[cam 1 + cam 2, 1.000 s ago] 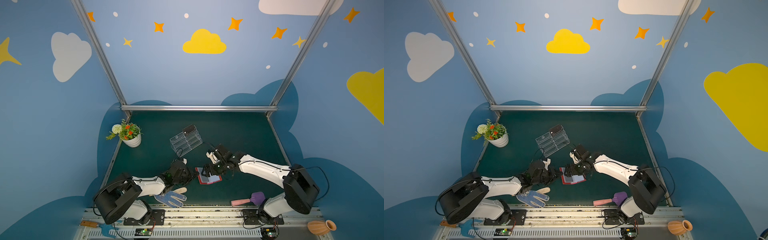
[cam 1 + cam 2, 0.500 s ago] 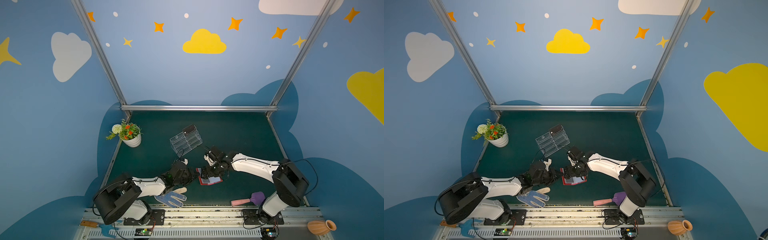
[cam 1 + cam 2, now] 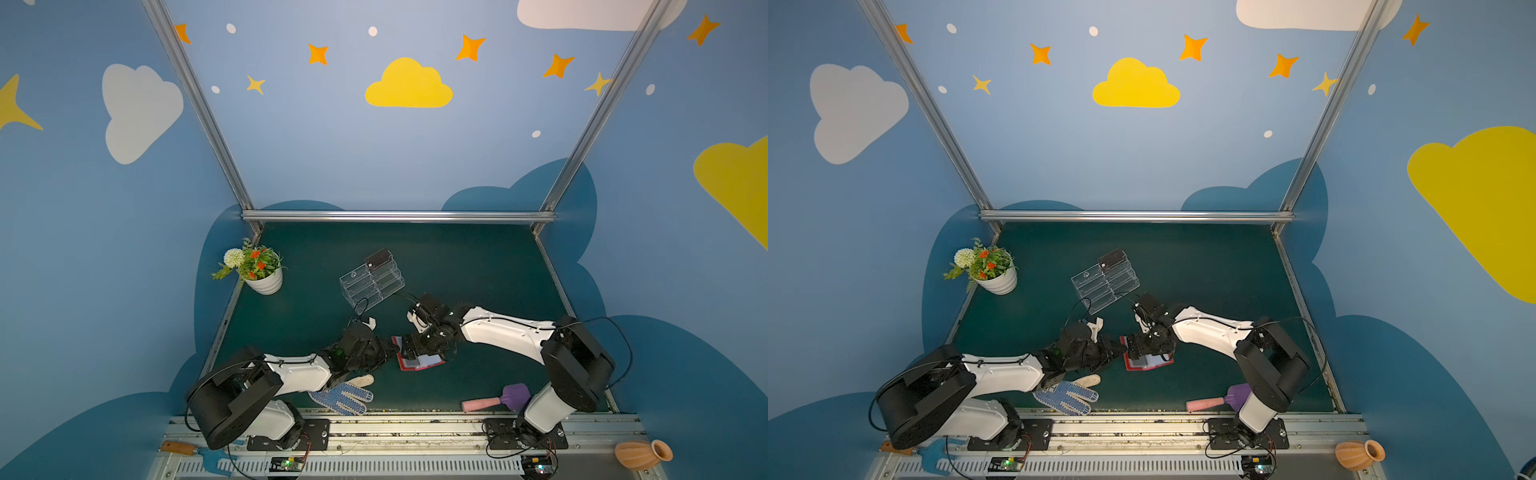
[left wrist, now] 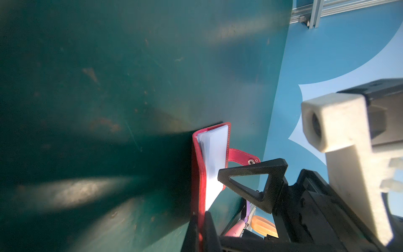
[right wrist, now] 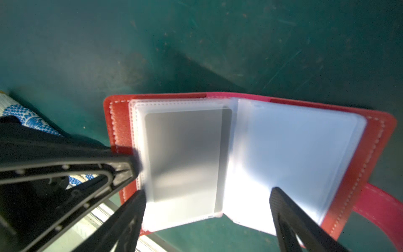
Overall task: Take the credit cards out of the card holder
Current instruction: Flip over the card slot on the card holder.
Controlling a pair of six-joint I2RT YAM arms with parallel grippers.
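- My left tool (image 4: pixel 199 218) is clamped on one cover of the red card holder (image 5: pixel 377 139), which lies open on the counter (image 3: pixel 457 270).
- My right tool (image 5: pixel 207 203) hangs wide open over its sleeves, holding nothing; one sleeve holds a card (image 5: pixel 185 152).

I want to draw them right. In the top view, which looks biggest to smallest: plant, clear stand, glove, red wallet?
1. plant and clear stand: they look about alike, so I can't rank them.
2. glove, partly covered.
3. red wallet, partly covered too.
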